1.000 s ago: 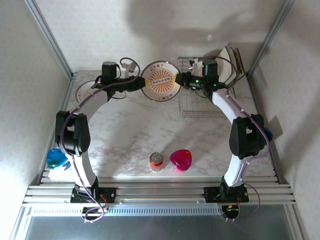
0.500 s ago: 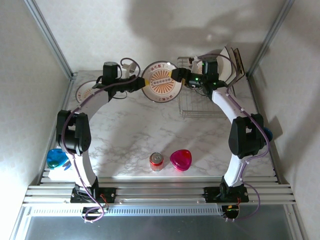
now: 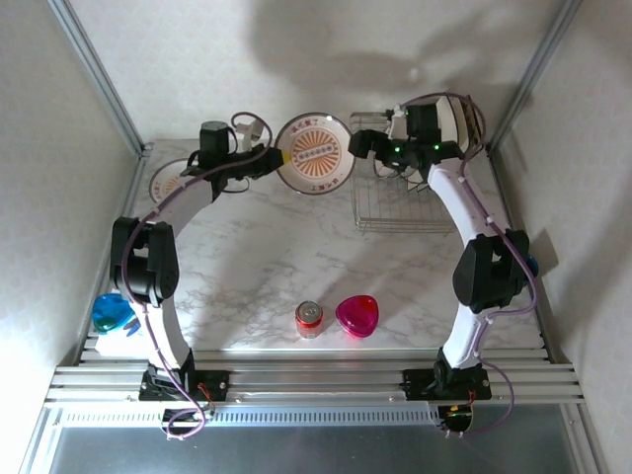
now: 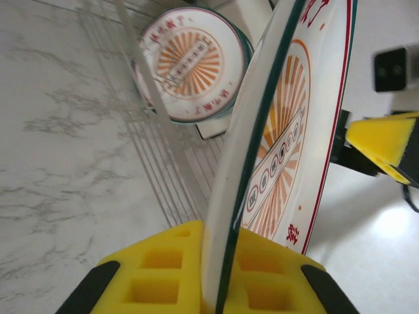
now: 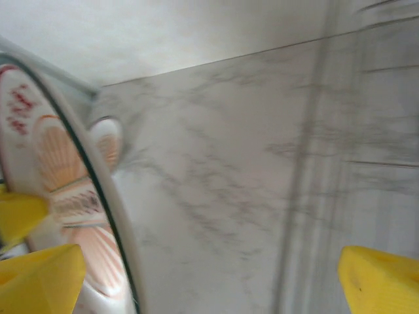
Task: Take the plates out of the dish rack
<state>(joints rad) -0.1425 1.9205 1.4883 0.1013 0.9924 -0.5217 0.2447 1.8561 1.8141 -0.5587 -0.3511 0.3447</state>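
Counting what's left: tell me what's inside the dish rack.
A round plate leans inside the dish rack. Brown-rimmed plates stand at its far right, mostly covered by the right arm, which hides anything else there.

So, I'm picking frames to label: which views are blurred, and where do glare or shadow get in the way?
Right wrist view: smeared, the veins of the white marble tabletop streaking. Left wrist view: crisp on the round white plate with the orange sunburst, but blown out at lower right. Top external view: sharp, with a broad soft shadow on the pale back wall.
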